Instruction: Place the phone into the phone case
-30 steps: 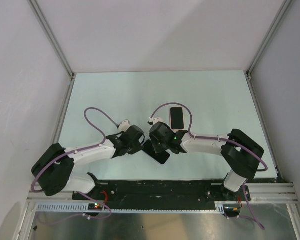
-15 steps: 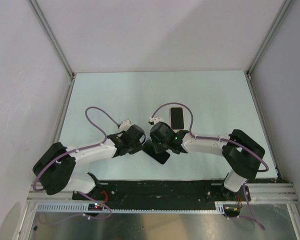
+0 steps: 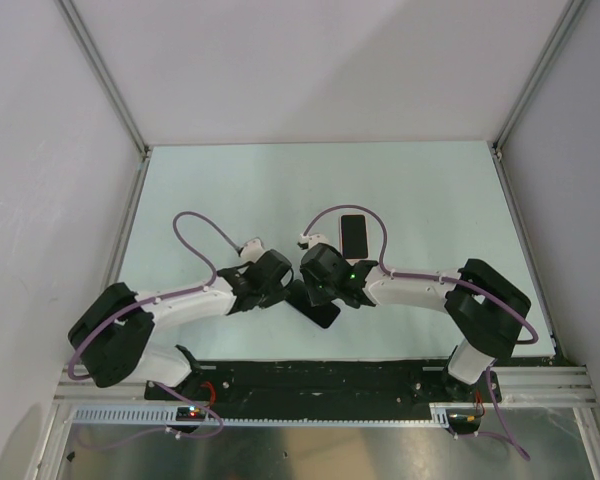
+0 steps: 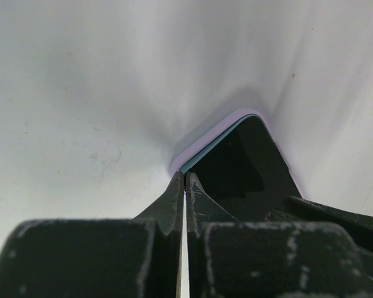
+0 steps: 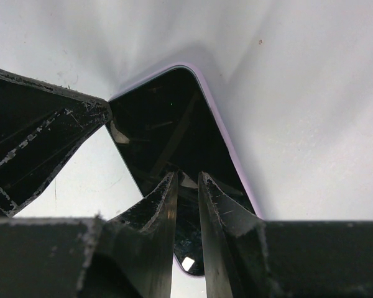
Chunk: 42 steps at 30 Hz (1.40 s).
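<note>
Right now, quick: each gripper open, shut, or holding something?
Left gripper: shut, holding the phone case corner.
Right gripper: slightly open, nothing between, over the phone.

There was one desk (image 3: 230, 180). Two arms stood at its near edge: one left arm (image 3: 180, 305) and one right arm (image 3: 420, 285). Each carried one tool, two in all, the left tool (image 4: 184, 177) and the right tool (image 5: 186, 177). Each tool had two fingers (image 5: 155, 202), so four fingers were counted. There were two purple cables, one left cable (image 3: 190, 218) and one right cable (image 3: 383, 240). Two green lights (image 3: 352, 266) glowed. Between the tools lay one phone (image 5: 168, 124), with one lavender case (image 4: 205, 143) showing at its edge. One more dark slab (image 3: 353, 235), pink-rimmed, lay apart; whether it was a phone or a case could not be told.
</note>
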Each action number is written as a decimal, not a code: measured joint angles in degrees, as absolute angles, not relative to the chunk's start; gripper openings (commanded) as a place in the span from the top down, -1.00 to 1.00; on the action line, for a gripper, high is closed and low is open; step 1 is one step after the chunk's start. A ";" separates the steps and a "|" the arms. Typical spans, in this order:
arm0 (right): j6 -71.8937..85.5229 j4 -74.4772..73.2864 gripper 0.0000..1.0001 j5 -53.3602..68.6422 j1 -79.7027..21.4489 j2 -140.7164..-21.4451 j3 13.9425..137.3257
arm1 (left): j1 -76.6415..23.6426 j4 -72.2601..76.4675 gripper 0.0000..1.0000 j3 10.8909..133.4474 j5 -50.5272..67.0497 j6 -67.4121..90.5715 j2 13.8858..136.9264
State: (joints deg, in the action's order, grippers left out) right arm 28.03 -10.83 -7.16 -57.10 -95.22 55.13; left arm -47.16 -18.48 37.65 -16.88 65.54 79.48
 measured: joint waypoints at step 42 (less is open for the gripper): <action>39.44 -18.52 0.45 -14.74 -57.91 -78.32 46.24 | -45.45 -14.06 1.00 37.12 -16.73 61.45 79.57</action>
State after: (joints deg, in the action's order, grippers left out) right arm 39.44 -18.52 -14.74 -57.91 -78.32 46.24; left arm -45.45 -14.06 37.12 -16.73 61.45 79.57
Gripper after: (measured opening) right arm 0.309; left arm 0.003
